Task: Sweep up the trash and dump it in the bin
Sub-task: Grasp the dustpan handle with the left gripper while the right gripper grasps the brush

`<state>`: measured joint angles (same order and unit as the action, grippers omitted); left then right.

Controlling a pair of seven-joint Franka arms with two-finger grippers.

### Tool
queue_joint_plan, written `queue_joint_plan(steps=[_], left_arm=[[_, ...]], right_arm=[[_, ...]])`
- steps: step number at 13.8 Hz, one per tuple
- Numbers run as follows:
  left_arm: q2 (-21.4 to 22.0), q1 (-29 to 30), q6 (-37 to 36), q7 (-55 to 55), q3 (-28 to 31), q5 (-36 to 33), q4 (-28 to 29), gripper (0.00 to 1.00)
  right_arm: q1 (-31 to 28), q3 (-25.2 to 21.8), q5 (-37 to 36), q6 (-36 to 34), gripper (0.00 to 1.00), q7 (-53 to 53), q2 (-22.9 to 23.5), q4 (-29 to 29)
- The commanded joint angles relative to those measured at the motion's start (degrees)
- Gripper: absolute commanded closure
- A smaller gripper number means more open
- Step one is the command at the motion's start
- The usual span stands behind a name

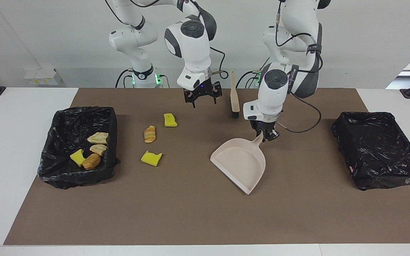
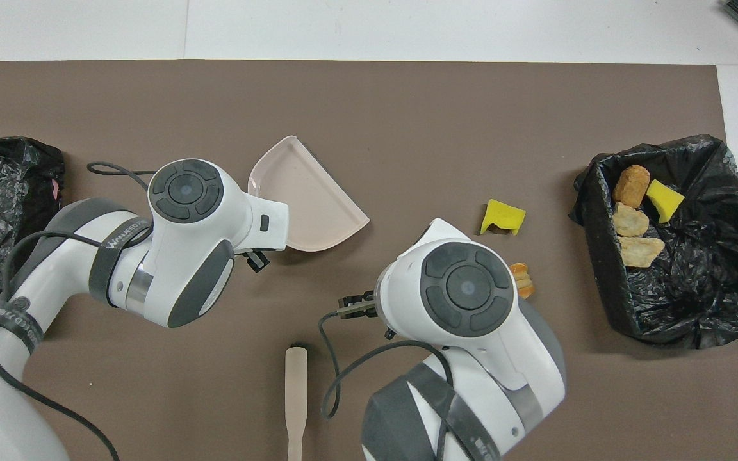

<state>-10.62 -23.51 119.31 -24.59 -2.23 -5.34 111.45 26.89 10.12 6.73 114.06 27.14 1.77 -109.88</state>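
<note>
Three pieces of trash lie on the brown mat: a yellow sponge chunk (image 1: 170, 120), a croissant-like lump (image 1: 150, 134) and a second yellow chunk (image 1: 151, 158). Several more pieces (image 1: 98, 137) lie in the black-lined bin (image 1: 59, 124) at the right arm's end. My left gripper (image 1: 267, 134) is shut on the handle of the beige dustpan (image 1: 240, 163), whose pan rests on the mat. My right gripper (image 1: 203, 97) is open and empty, up in the air beside the beige brush (image 1: 234, 96). In the overhead view the right arm hides one yellow chunk and part of the lump (image 2: 521, 280).
A second black-lined bin (image 1: 379, 149) stands at the left arm's end of the table. The brush also shows in the overhead view (image 2: 296, 397), between the two arms and near the robots. The mat (image 1: 190, 213) stretches bare from the dustpan away from the robots.
</note>
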Motion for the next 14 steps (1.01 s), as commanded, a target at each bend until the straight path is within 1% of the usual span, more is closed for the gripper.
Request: queue_joint_plan(steps=[1,3,4,5,6,7,9,11,13,14], left_arm=[[0.78,0.39,-1.54,-1.16,-0.32,-1.07,-0.10,1.00],[0.87,0.39,-2.41,-1.34,-0.32,-1.07,-0.10,1.00],[0.87,0.39,-2.51,-3.43,-0.32,-1.07,-0.01,1.00],[0.87,0.39,-2.42,-6.93,-0.23,-1.07,-0.10,1.00],[0.87,0.65,-2.33,-10.70,-0.23,-1.07,-0.10,1.00],[0.78,1.27,-2.42,-13.00,-0.23,-1.07,-0.18,1.00],[0.78,1.18,-1.98,-13.55,-0.23,-1.07,-0.10,1.00],[0.78,1.18,-1.63,-15.91,-0.23,-1.07,-0.10,1.00],[0.78,1.44,-1.19,-19.51,-0.23,-1.07,0.08,1.00],[0.78,2.06,-1.19,-22.40,-0.23,-1.07,0.17,1.00]], right_arm=[[3.68,-0.19,1.71,1.51,0.07,5.35,-6.76,-8.04],[6.76,-0.19,1.71,1.78,0.07,9.31,-9.49,-11.04],[8.69,-0.19,1.71,2.04,0.07,11.77,-9.77,-11.84],[11.93,-0.19,1.71,4.83,0.07,15.71,-8.64,-12.89],[15.09,-0.19,1.62,9.99,0.07,20.36,-7.23,-14.64],[16.95,-0.19,1.54,11.69,0.07,23.19,-6.35,-15.01],[22.30,-0.19,0.93,13.72,0.07,29.77,-4.24,-15.80],[27.14,-0.19,-0.65,18.63,0.07,36.72,-0.47,-16.33],[29.18,-0.19,-2.85,22.33,0.09,40.95,2.70,-16.33],[30.41,-0.19,-3.03,22.69,0.11,41.93,3.23,-16.33]])
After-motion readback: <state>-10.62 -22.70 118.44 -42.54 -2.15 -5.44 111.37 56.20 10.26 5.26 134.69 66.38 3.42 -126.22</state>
